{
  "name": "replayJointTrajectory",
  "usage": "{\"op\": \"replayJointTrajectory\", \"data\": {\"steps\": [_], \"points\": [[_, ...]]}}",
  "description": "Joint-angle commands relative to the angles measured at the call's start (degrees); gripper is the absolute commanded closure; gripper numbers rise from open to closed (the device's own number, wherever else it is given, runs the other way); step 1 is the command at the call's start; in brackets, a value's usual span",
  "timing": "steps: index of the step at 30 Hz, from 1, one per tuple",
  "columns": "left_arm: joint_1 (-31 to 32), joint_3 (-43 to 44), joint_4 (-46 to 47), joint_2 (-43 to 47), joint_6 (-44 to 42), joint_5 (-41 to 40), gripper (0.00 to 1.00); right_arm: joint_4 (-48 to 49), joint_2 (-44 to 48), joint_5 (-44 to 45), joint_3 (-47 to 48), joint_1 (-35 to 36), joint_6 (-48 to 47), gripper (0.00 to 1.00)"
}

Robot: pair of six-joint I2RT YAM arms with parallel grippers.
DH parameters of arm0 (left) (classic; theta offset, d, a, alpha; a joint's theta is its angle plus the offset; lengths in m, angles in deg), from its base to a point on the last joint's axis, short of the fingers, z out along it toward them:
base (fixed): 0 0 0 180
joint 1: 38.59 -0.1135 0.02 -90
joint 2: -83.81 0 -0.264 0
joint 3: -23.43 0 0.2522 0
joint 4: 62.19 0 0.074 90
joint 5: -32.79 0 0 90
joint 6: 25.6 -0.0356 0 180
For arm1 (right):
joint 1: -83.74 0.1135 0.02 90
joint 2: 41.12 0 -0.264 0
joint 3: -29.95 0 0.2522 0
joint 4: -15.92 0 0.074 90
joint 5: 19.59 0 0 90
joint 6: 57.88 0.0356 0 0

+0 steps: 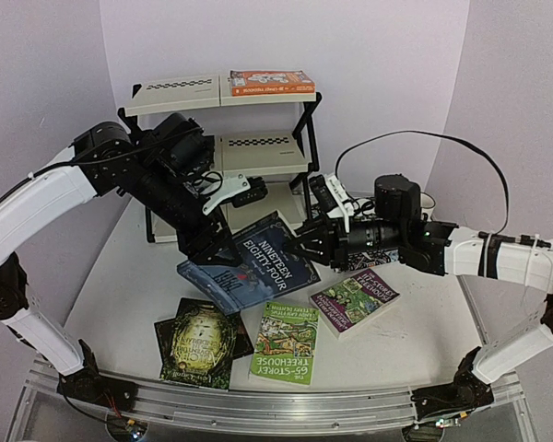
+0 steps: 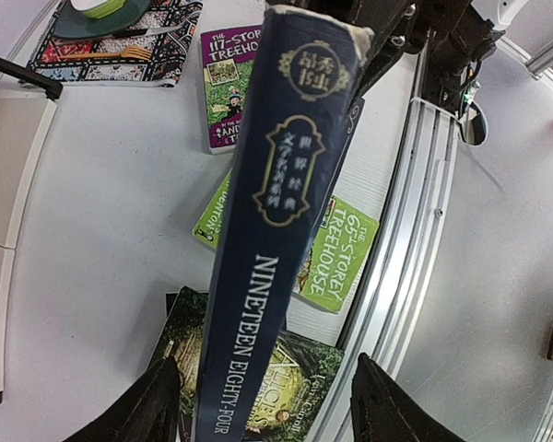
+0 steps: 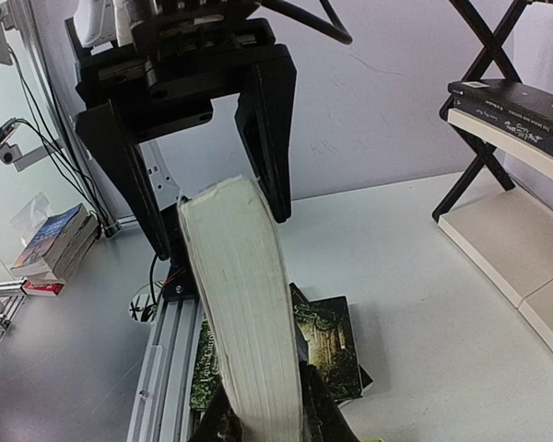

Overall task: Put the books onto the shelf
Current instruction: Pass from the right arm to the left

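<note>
- Right pincer [image 1: 306, 244]: clamped on one end of the blue book [image 1: 258, 262], fingers pinching the page block from both sides.
- Left pincer [image 1: 212, 247]: jaws spread, straddling the opposite end of that book. From my left wrist the spine sits close to one finger [image 2: 157, 405], with a clear gap to the other. No grip there.
- Blue book: up off the table [image 1: 120, 285], spanning between my two pincers, tilted. The cover faces the top camera and the spine faces my left wrist.
- Below the pincers, flat on the table:
  - green book [image 1: 286, 341], roughly under the gap between them
  - gold-green book [image 1: 198, 343], below the left pincer, nearer my bases
  - purple book [image 1: 355, 299], just below the right pincer
- Shelf [image 1: 258, 143]: beyond both pincers at the far side of the table, directly behind the left one.
- Orange book [image 1: 272, 83]: lying flat on the shelf's top tier.
- Dark books [image 3: 511, 110]: stacked flat on a shelf tier, off to the side of my right pincer. I can't tell which tier.
</note>
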Motion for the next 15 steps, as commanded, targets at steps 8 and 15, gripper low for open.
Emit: {"op": "replayJointTrajectory", "data": {"steps": [8, 15], "points": [[0.12, 0.0, 2.12, -0.75, -0.35, -0.46, 0.38, 8.83, 5.33, -0.97, 2.49, -0.31, 1.19, 1.0], [0.08, 1.21, 2.32, -1.46, -0.7, 0.12, 0.88, 8.81, 5.01, -0.43, 2.34, -0.31, 1.11, 1.0]]}}
